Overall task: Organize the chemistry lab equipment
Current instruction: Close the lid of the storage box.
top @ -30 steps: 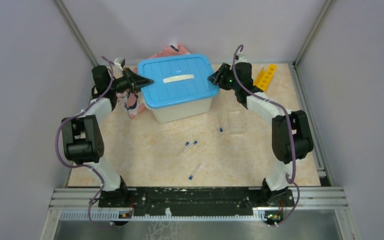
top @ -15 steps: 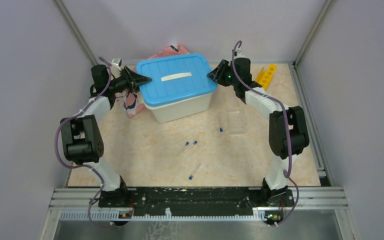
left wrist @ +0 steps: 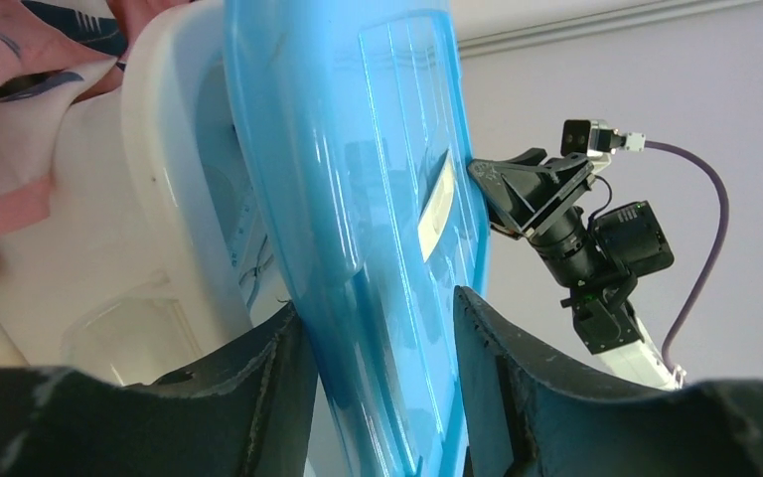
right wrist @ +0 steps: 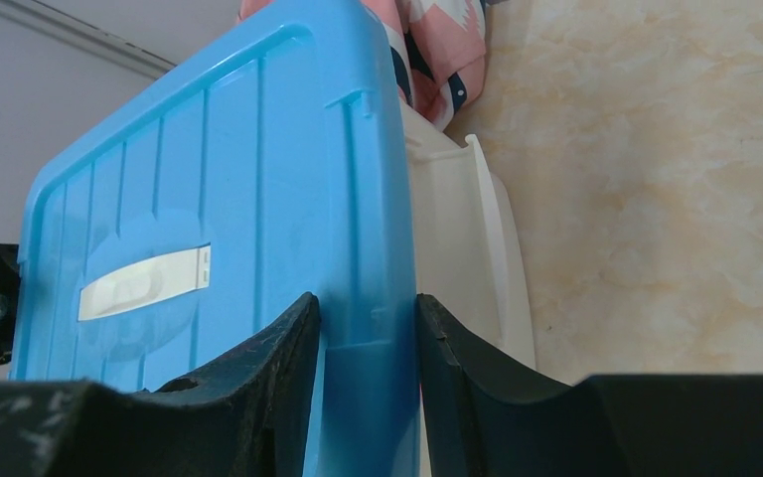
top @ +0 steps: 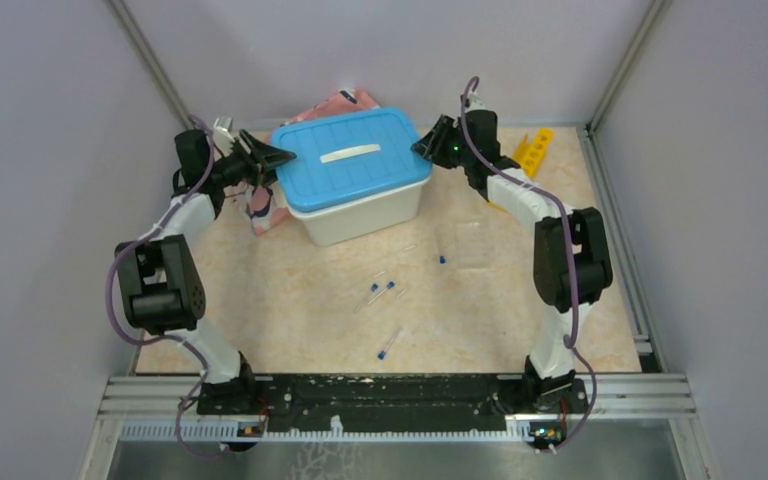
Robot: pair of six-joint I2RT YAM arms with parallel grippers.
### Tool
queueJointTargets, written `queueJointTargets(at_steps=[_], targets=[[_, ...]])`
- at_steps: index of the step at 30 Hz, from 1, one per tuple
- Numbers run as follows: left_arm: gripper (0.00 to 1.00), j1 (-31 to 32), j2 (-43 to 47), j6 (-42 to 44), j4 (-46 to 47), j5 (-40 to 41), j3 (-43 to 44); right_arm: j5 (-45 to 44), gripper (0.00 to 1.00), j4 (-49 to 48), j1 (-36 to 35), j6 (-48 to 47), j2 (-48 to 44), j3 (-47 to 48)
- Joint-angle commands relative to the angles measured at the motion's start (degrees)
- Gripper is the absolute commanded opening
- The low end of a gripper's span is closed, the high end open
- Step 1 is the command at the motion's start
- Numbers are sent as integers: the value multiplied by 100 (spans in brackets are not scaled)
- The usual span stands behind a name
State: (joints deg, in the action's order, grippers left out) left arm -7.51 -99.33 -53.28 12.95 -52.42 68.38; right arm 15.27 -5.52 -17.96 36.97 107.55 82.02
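Against a second ago, the left gripper (top: 263, 158) is found with its fingers parted rather than drawn to a point, and its arm is set slightly farther left. The blue lid (top: 350, 160) is shifted a little leftward, and a band of the white bin (top: 360, 222) is exposed under its front edge. The right gripper (top: 425, 148) is held nearly in place, its elbow drawn slightly toward the middle. The left wrist view shows the lid's edge lying between the spread fingers (left wrist: 258, 397). One finger is placed under the rim beside the bin wall and the other over the top, so the jaws are seen open around the edge. The pink whale-patterned cloth (top: 265, 212) is seen at the bin's left. Only the right wrist view shows the right fingers (right wrist: 278, 368) pressed tight on both sides of the lid's rim, so that the lid is gripped. From above, four thin clear tubes with blue caps (top: 373, 290) are seen lying apart on the marbled table (top: 290, 320) in front of the bin, unmoved and so faint that mostly their caps are made out. The long yellow holed rack (top: 530, 152) is left lying aslant at the far right, just beyond the right arm.
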Motion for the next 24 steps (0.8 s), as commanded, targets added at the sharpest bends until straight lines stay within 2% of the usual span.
queueJointTargets(at_steps=[1, 24], targets=[[57, -98, 364, 267, -165, 178, -35, 82, 39, -27, -98, -187, 71, 322], [65, -275, 1217, 1213, -1426, 1267, -245, 51, 39, 138, -177, -312, 172, 517]])
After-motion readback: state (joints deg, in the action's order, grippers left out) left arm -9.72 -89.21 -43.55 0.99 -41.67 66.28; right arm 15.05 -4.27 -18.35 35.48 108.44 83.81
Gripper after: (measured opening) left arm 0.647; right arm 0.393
